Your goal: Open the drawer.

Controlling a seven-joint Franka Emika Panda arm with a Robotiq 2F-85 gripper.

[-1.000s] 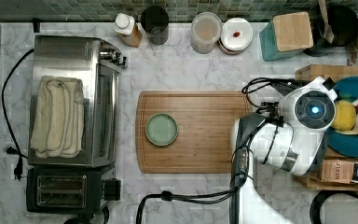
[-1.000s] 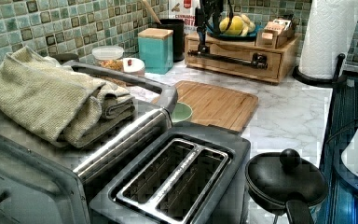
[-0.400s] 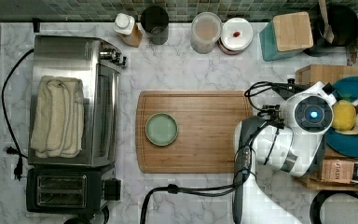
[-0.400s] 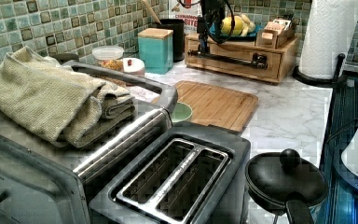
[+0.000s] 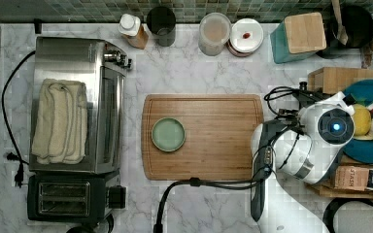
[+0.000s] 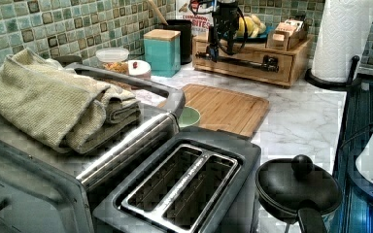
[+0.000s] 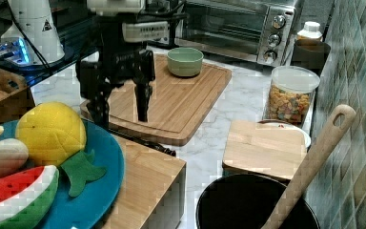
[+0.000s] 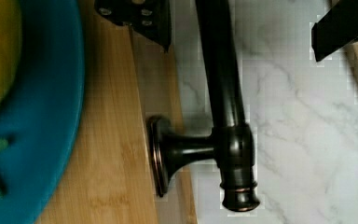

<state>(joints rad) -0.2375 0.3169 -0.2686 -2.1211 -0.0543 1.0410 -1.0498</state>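
Drawer point(image 6: 245, 65): bamboo front of the box stand at the far end of the marble worktop point(image 6: 301, 116) in the left view, appearing flush and closed, its black bar handle point(image 8: 223, 93) running across the front. Tool point(image 7: 121, 102): fingers spread apart, one on each side of the handle near its end post, not yet touching. Step judged: approach for grasp; next, descend slightly, clamp the bar, then pull straight out from the stand.

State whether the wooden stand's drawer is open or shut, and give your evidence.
Shut. In the left view the drawer front sits flush with the stand, and its black bar handle lies close along it.
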